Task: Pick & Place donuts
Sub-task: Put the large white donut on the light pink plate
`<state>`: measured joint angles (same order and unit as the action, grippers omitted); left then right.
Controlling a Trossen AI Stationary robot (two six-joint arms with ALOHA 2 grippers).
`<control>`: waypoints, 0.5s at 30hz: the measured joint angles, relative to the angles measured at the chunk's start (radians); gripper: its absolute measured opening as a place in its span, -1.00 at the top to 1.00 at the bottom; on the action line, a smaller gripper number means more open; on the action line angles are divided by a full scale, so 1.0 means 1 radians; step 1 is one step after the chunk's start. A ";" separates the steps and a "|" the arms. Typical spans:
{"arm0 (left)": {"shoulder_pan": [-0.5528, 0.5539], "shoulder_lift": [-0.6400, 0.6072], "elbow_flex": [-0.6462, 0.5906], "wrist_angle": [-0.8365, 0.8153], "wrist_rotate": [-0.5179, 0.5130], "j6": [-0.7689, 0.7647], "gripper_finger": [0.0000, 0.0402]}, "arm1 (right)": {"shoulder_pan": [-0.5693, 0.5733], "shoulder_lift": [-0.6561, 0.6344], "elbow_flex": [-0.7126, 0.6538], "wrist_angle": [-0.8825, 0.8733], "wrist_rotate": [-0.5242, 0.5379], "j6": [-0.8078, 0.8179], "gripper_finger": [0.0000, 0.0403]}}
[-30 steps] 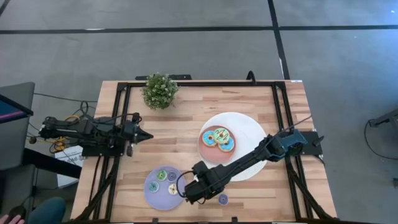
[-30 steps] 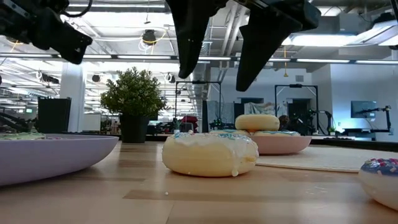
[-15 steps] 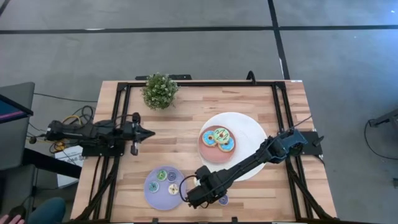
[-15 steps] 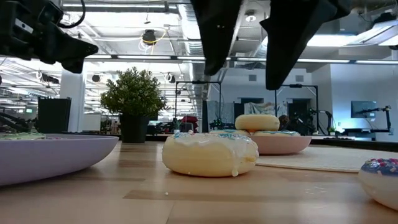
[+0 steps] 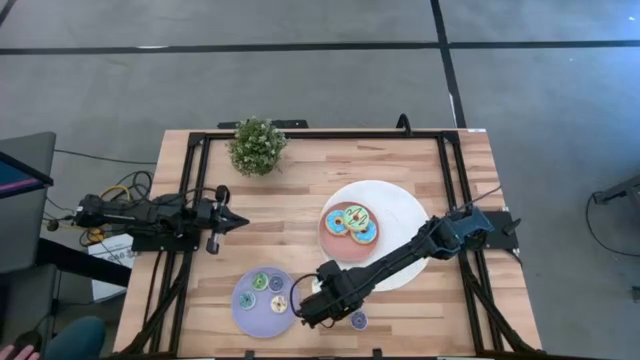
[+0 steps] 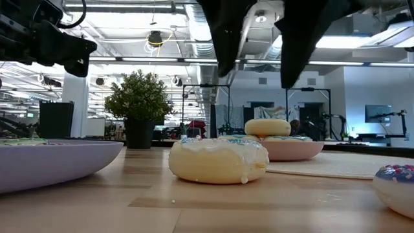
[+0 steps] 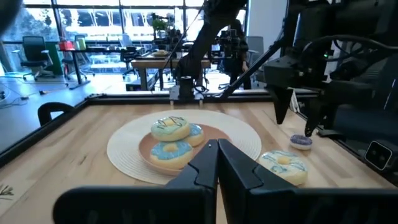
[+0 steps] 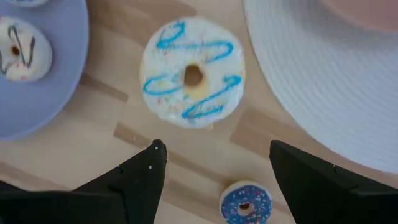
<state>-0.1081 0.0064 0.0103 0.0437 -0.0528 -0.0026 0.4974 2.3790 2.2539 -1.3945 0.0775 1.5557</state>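
We see the right gripper spread wide, hovering above the table, white blue-drizzled donut just ahead of its fingertips, tiny blue donut between them, left gripper pinched closed, well apart

Bare bench at centre: clear passage. Obstacles: potted plant at 11 o'clock, lavender plate at 7, white mat at 3.

Both arms were dark and slender; the right claw had pointed black fingers; the left claw tapered narrowly.
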 joint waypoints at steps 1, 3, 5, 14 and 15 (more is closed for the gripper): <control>0.000 0.000 0.000 0.000 -0.001 -0.001 1.00 | -0.005 -0.002 0.000 -0.001 0.002 0.000 -0.37; 0.000 0.000 0.000 0.000 -0.001 -0.001 1.00 | -0.014 -0.003 0.000 -0.001 0.015 -0.010 -0.37; 0.000 0.000 0.000 0.000 -0.001 0.002 1.00 | -0.029 -0.003 0.000 0.000 0.027 -0.021 -0.37; 0.000 0.000 -0.002 0.000 -0.002 -0.006 1.00 | -0.092 -0.004 -0.114 0.105 -0.032 -0.049 -0.37; 0.000 0.000 -0.002 0.000 -0.002 -0.007 1.00 | -0.092 -0.004 -0.133 0.125 -0.046 -0.050 -0.37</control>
<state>-0.1081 0.0063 0.0082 0.0433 -0.0551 -0.0093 0.4057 2.3753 2.1207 -1.2695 0.0319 1.5055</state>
